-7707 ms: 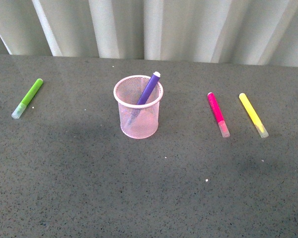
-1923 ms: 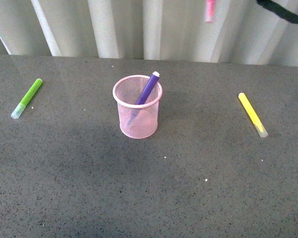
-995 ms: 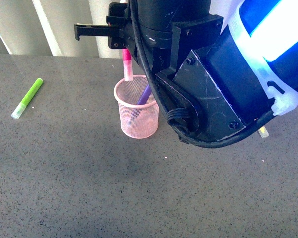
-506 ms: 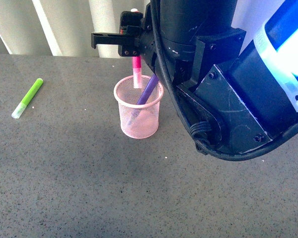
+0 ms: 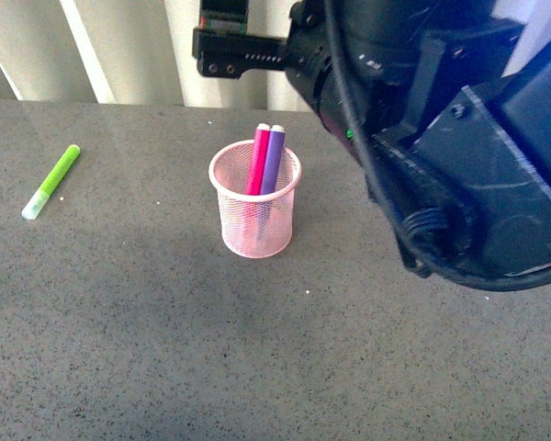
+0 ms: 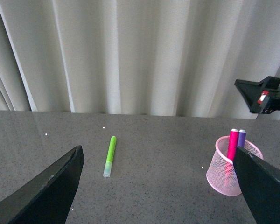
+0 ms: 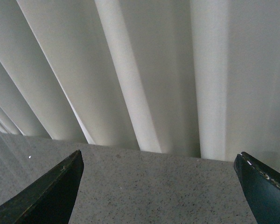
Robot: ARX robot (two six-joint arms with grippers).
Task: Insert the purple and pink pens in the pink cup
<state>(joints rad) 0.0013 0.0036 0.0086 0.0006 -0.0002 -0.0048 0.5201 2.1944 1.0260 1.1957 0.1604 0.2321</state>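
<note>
Pens [image 5: 264, 158] stand in pink cup [image 5: 255, 230], below the right arm's parted, empty jaws.

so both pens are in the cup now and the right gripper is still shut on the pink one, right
Not quite. Both pens, pink and purple, stand in the cup, but the right gripper is open and holds nothing. The right wrist view shows its fingers spread wide with only table and curtain between them.

no readable text, labels, brands or numbers on anything in view
</note>
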